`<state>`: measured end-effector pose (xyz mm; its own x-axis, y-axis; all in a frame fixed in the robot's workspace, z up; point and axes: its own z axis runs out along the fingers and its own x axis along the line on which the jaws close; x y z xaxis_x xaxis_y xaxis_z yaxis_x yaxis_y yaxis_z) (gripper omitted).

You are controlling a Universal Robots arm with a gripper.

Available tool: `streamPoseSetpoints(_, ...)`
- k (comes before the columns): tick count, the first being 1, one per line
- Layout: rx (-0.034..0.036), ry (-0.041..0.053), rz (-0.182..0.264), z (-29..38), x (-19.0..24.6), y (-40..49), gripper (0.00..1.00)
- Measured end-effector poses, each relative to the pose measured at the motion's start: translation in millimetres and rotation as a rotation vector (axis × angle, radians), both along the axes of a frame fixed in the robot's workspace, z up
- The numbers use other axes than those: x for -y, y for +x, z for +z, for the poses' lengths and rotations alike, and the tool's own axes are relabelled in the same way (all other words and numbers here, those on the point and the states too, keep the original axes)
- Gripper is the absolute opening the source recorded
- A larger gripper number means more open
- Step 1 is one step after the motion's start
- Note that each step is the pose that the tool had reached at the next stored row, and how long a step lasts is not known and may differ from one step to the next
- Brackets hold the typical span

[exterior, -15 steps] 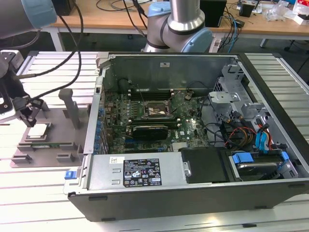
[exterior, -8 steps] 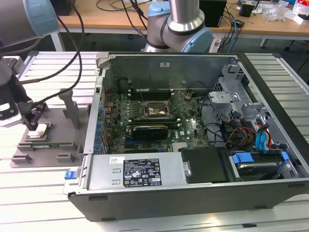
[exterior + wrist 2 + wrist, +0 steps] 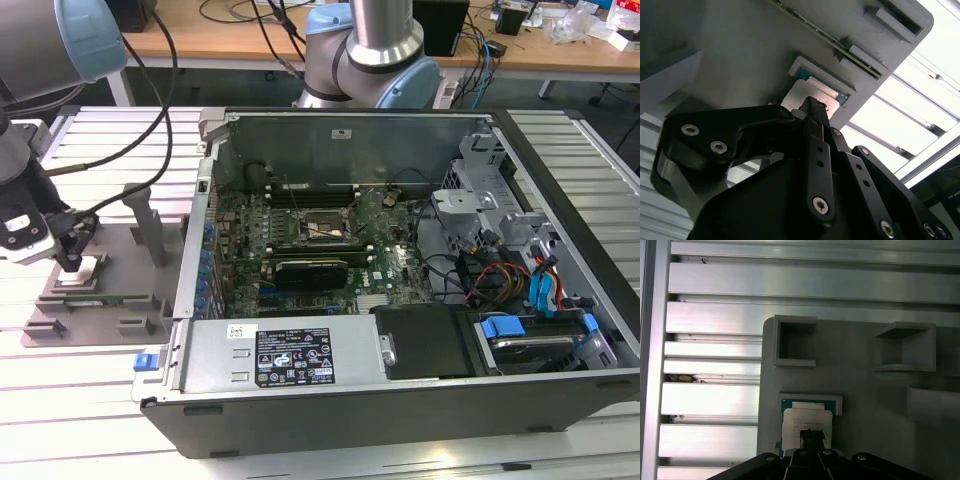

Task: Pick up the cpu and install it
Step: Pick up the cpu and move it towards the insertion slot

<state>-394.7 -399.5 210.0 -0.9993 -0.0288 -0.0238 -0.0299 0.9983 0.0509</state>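
Observation:
The cpu (image 3: 84, 270) is a small pale square chip lying in a framed pocket of a grey fixture plate (image 3: 120, 248) on the exterior view's left, outside the computer case. My gripper (image 3: 72, 260) hangs straight over it with its dark fingers drawn together, tips at or just above the chip's top; whether they touch it I cannot tell. Both wrist views show the cpu (image 3: 801, 94) (image 3: 801, 421) partly covered by the gripper (image 3: 812, 107) (image 3: 812, 436). Inside the case, the dark square socket frame (image 3: 322, 226) sits on the motherboard.
The open computer case (image 3: 400, 400) fills the exterior view's middle and right, with a long black card (image 3: 312, 270), cables and drive bays inside. The fixture plate (image 3: 865, 405) carries raised posts and empty square pockets (image 3: 795, 342). A second robot arm's base (image 3: 370, 50) stands behind the case.

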Motion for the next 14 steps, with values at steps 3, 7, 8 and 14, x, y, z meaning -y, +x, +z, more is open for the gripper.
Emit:
streamPoseSetpoints(3,0.0,0.0,0.0,0.0,0.0,0.0,0.23)
streamPoseSetpoints(7,0.0,0.0001,0.0,-0.1,0.0,0.0,0.42)
streamPoseSetpoints(8,0.0,0.0,0.0,-0.1,0.0,0.0,0.54)
streamPoseSetpoints(14,0.0001,0.0001,0.0,-9.1,0.0,0.1,0.66)
